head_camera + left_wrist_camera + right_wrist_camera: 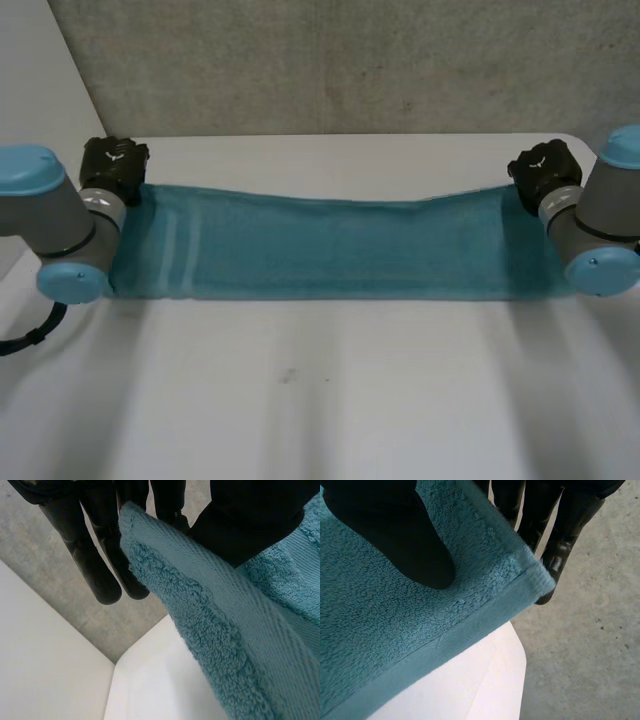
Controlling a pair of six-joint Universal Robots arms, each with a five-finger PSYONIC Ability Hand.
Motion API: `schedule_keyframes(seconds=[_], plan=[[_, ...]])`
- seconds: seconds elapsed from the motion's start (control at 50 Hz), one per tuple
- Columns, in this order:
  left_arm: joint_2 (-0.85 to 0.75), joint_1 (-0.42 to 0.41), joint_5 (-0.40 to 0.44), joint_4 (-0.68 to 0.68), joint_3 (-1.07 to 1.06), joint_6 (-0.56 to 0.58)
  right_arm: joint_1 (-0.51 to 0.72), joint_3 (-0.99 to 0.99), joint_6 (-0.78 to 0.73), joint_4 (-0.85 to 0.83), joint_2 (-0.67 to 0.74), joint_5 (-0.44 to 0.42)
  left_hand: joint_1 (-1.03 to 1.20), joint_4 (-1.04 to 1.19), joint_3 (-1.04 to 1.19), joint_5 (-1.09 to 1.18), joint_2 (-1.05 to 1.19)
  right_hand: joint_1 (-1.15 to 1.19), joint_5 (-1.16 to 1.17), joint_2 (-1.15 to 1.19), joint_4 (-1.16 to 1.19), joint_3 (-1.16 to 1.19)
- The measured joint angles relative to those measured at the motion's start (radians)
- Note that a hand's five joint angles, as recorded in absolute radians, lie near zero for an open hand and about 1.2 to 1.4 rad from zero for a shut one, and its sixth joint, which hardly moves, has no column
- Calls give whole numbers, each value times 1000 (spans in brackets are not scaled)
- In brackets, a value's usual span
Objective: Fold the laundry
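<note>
A teal towel (330,245) hangs stretched between my two hands above the white table (320,400), sagging a little in the middle. My left hand (112,165) pinches the towel's left far corner. In the left wrist view the thumb (250,515) presses the teal terry towel (215,625) against the fingers (95,565). My right hand (545,172) pinches the right far corner. In the right wrist view its thumb (395,535) lies on the towel (420,625), with the fingers (560,535) behind the corner.
A grey concrete floor lies behind the table's far edge. The table's rounded far corners lie below each hand (150,680) (490,680). Bare tabletop stretches in front of the towel.
</note>
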Motion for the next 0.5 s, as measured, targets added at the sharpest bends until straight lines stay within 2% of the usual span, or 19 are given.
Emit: schedule_keyframes(seconds=[0.04, 0.08, 0.1, 0.12, 0.14, 0.16, 0.18, 0.3, 0.34, 0.5], plan=[[-22, -7, 2, 18, 15, 7, 5, -22, 1, -4, 21, 9, -14, -22, -29, -16, -30, -164, -154, -166, -172, -165], [-38, -14, 5, 43, 22, 12, 11, -39, 2, -7, 39, 20, -268, -258, -278, -247, -284, -476, -470, -520, -499, -492], [-45, -19, 7, 58, 23, 13, 13, -43, 3, -8, 43, 24, -327, -309, -304, -298, -335, -639, -668, -719, -696, -690], [-49, -22, 9, 69, 21, 14, 19, -50, 6, -11, 51, 37, -550, -495, -485, -487, -521, -684, -740, -788, -769, -763], [-49, -22, 9, 69, 21, 14, 19, -50, 6, -11, 51, 37, -550, -495, -485, -487, -521, -684, -740, -788, -769, -763], [-52, -32, 13, 98, 11, 15, 28, -54, 13, -20, 57, 58, -850, -859, -861, -846, -862, -739, -838, -878, -874, -867], [-51, -37, 15, 110, 2, 15, 32, -52, 19, -26, 58, 68, -865, -883, -880, -865, -885, -765, -906, -944, -947, -955], [-18, -54, 19, 147, -47, 18, 40, -10, 93, -54, 15, 92, -1002, -1023, -1020, -994, -1023, -765, -906, -944, -947, -955], [28, -63, 17, 155, -90, 22, 37, 56, 176, -64, -75, 93, -1017, -1038, -1038, -1004, -1039, -765, -906, -944, -947, -955], [221, -69, 10, 146, -275, 20, 25, 274, 325, -44, -322, 75, -1027, -1048, -1049, -1008, -1050, -765, -906, -944, -947, -955]])
